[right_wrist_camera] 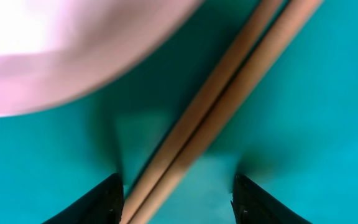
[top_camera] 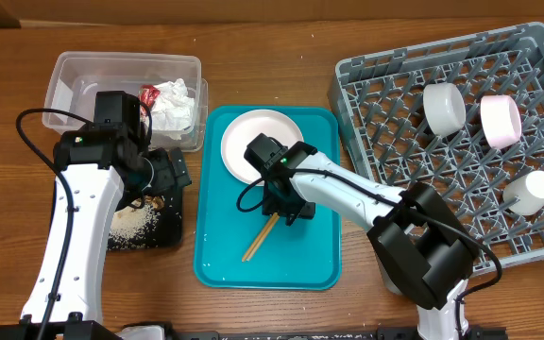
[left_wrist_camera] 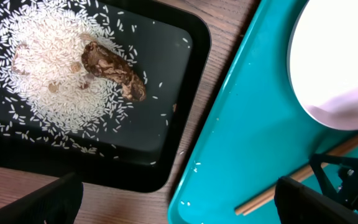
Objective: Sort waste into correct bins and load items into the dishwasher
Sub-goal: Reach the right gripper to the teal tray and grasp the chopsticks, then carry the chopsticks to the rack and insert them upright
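Shows R gripper [top_camera: 286, 203] spread open astride chopsticks [top_camera: 261, 236] at teal tray [top_camera: 217, 260] ctr, L gripper [top_camera: 161, 178] also open just left of tray, over black rice tray [left_wrist_camera: 163, 59].

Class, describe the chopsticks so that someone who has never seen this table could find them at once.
Start at the teal tray in the middle of the table, between the black tray and the grey rack. Near its white plate lies a pair of chopsticks, partly under the right pincer. They are the only long, thin wooden sticks there.

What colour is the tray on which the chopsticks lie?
The tray is teal, a blue-green; the overhead view shows it best.
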